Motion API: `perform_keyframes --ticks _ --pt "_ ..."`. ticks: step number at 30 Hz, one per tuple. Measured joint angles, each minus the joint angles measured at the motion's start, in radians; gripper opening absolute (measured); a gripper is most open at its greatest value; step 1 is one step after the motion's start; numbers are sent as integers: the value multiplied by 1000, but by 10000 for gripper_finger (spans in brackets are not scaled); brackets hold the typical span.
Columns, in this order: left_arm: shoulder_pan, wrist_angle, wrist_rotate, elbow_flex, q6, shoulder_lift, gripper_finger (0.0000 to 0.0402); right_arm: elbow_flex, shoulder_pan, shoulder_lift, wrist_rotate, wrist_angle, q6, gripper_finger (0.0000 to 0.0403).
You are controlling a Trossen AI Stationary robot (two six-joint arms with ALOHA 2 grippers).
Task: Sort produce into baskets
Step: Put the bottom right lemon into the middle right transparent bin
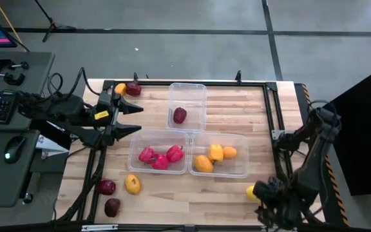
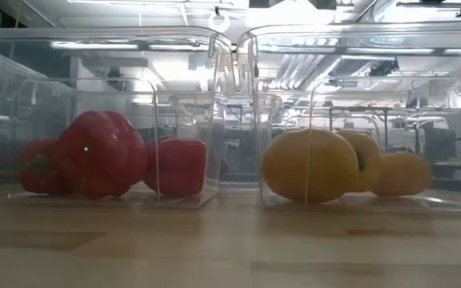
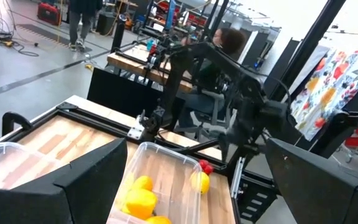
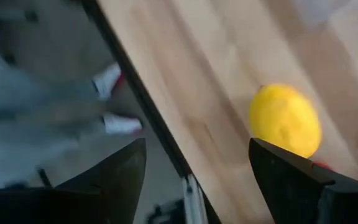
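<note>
Three clear tubs sit mid-tabletop (image 1: 237, 96). Back tub (image 1: 187, 103) holds one maroon piece (image 1: 180, 115). Front-left tub (image 1: 158, 153) holds three red peppers (image 1: 160, 156). Front-right tub (image 1: 219, 154), touching it, holds three yellow and orange pieces (image 1: 213, 157).

Loose produce on the tabletop:
- orange piece (image 1: 120, 88) and maroon piece (image 1: 133, 89), touching, at the back left corner
- two maroon ones (image 1: 106, 187) (image 1: 112, 207) plus a yellow one (image 1: 132, 184) at the front left
- one yellow lemon (image 1: 251, 191) at the front right, right of the front-right tub, just beside the right tool

Right tool (image 1: 267, 193) sits low over the front right corner. Fingers apart, gripping nothing. In its wrist view the lemon lies on the wood ahead of the fingers, off to one side, not between them. The edge rail runs past, floor beyond it.

Left tool (image 1: 134, 119) hangs over the left side of the tabletop, between the back tub and the left edge. Fingers spread wide, nothing in them.

Low view: peppers left, yellow pieces right, both behind clear tub walls. A person sits in the room beyond the tabletop.
</note>
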Motion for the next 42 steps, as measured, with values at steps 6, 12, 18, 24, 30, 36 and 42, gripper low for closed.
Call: perform_keyframes --ticks 6,12,18,24,30,36,42 --pt "0 0 -1 0 -1 10 372 -76 -18 94 -57 -16 -167 273" --pt "0 5 -2 0 -25 19 372 -176 -70 122 -105 -29 -205 273" --pt "0 3 -1 0 -28 28 372 -276 -81 119 -170 118 -281 273" --pt "0 2 -1 0 -27 37 372 -326 -80 115 -139 174 -277 273" --pt "0 3 -4 0 -28 41 372 -369 -80 114 -94 216 -279 273" --pt "0 3 -12 0 -27 41 372 -368 -80 117 -87 243 -308 265" --pt "0 3 -20 0 -17 41 372 -296 -81 126 -91 173 -330 207"
